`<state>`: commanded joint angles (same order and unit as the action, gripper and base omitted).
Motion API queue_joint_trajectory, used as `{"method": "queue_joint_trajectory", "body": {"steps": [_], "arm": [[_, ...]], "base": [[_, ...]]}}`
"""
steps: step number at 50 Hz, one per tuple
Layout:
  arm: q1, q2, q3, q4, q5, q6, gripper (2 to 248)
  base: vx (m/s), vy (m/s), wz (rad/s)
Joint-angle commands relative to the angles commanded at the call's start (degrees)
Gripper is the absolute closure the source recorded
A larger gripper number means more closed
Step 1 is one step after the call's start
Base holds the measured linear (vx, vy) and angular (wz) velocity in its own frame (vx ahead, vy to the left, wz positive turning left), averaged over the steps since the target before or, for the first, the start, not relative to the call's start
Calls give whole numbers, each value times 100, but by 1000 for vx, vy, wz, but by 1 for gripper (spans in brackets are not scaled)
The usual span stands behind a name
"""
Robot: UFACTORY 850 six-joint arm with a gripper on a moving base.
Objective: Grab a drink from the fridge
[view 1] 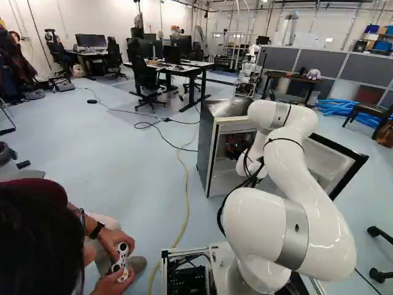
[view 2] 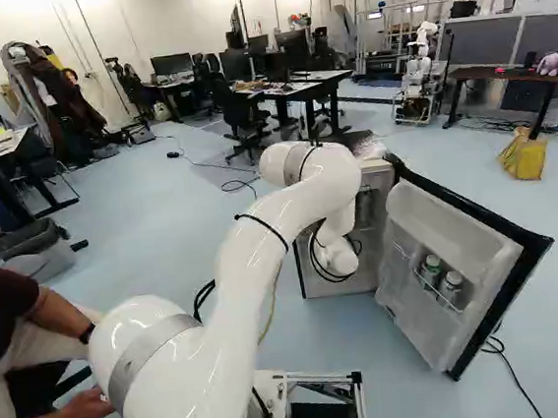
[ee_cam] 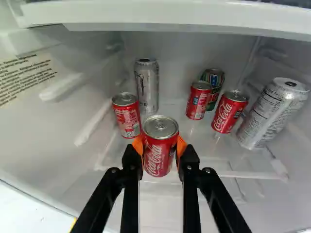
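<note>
- Wrist view: one red soda can (ee_cam: 159,158) is grasped between both orange pads of the hand (ee_cam: 160,145), inside the fridge (view 1: 223,108); the right base view has the arm (view 2: 262,240) covering that grasp.
- Beyond it, three other red cans (ee_cam: 127,120), one green-and-red can (ee_cam: 214,80), two tall silver cans (ee_cam: 147,87).
- Only the right base view shows two containers (view 2: 430,271) on the open door (view 2: 459,226) and one yellow bag (view 2: 524,158).
- Only the left base view shows one game controller (view 1: 122,258).
</note>
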<state>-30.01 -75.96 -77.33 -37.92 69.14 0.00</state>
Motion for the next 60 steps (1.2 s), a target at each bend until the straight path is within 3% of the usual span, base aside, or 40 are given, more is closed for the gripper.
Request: {"method": "queue_joint_trajectory", "body": {"steps": [60], "arm": [[-757,1893,2503,0,0,0,164]], "base": [[0,0,0]]}}
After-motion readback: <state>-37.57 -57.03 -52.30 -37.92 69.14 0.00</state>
